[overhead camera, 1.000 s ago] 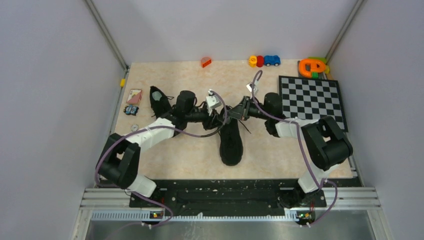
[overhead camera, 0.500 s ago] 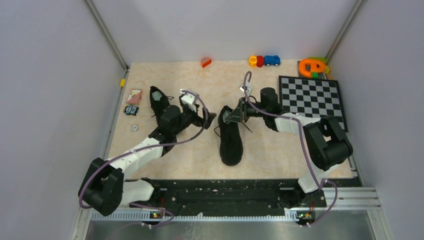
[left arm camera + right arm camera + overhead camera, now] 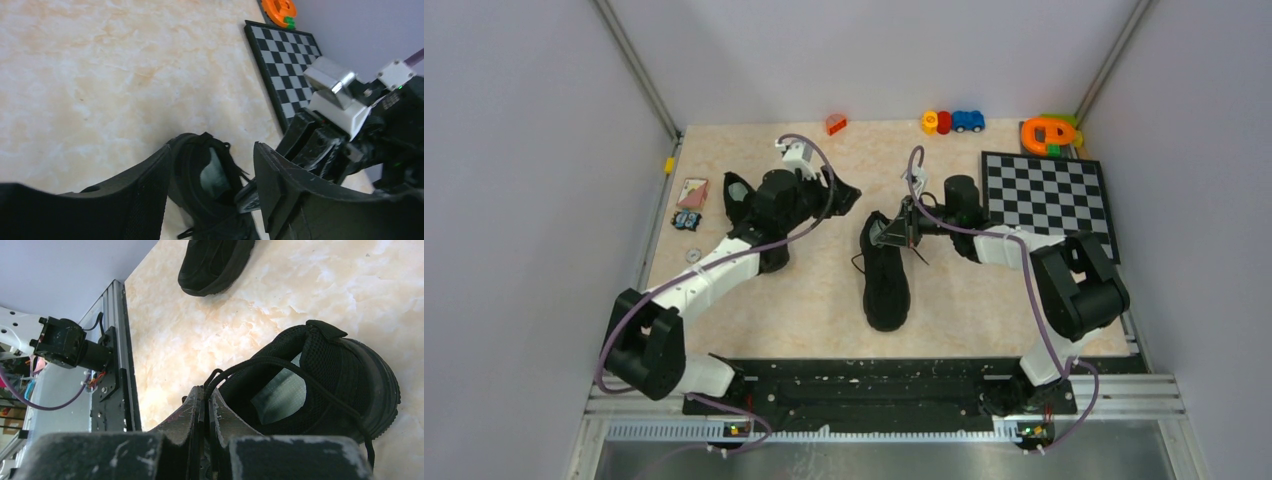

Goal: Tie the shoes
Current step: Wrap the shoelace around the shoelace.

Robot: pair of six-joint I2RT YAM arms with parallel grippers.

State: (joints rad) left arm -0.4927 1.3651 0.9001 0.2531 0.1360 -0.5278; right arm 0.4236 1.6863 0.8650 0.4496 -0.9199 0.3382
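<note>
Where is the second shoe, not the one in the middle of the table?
In the top view the shoe lies at the left side of the table, partly under the left arm, just right of the small card.

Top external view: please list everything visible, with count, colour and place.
Low-top lace-up sneakers: 2, black; one at table centre, one at left.
Checkered board: 1, black-white, right side.
Ring-shaped toy: 1, orange-green, far right corner.
Small toys: 3, yellow, red, blue, far edge.
Small block: 1, orange-red, far edge.
Patterned card: 1, pinkish, left edge.
Marbled table: 1, beige.
Left gripper: 1, black, open, between the sneakers.
Right gripper: 1, black, shut on centre sneaker's thin black lace.
</note>
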